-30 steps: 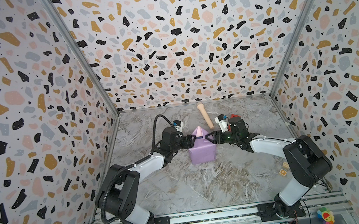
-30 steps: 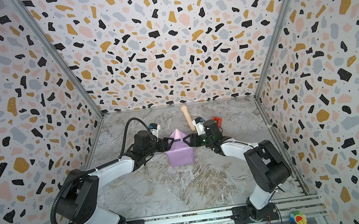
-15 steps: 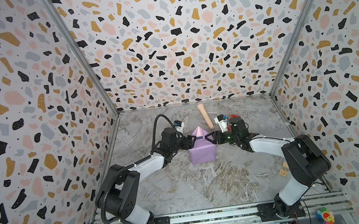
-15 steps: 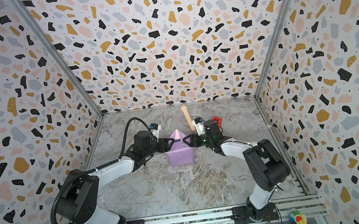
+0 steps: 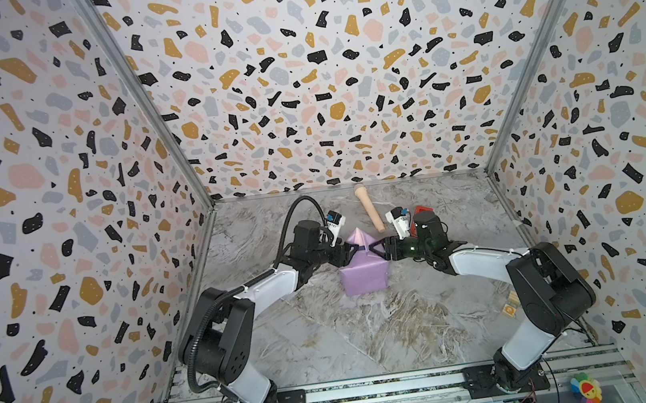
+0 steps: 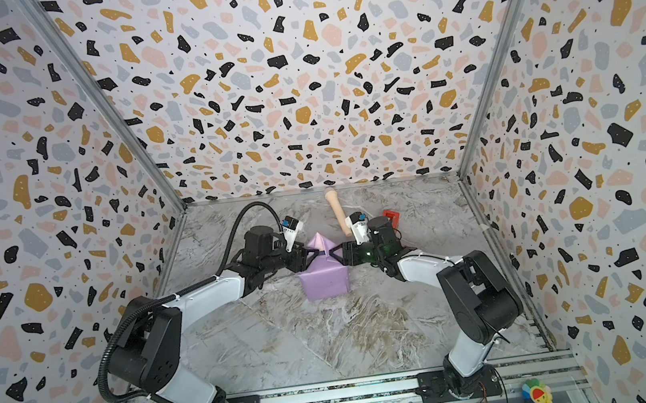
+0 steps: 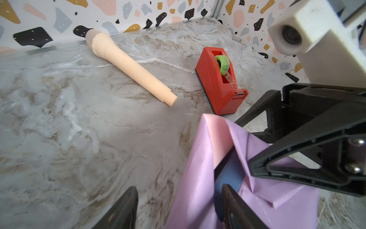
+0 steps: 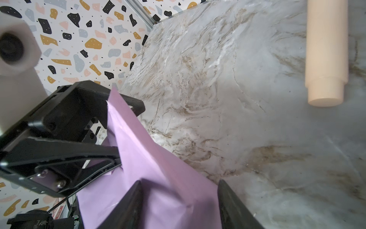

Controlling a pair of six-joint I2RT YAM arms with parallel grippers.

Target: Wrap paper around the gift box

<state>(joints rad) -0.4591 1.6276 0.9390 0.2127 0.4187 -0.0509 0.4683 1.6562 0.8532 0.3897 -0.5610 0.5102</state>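
Left wrist: paper around gift box (partly)

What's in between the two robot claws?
The paper folded over the gift box, its pointed flap sticking up; both top views show it.

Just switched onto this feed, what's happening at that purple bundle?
Both arms are wrapping the box in paper. The near part is covered; at the far end the paper stands in a peak with a strip of navy box showing. The left tool, jaws apart, and right tool flank that end. The tape dispenser sits behind.
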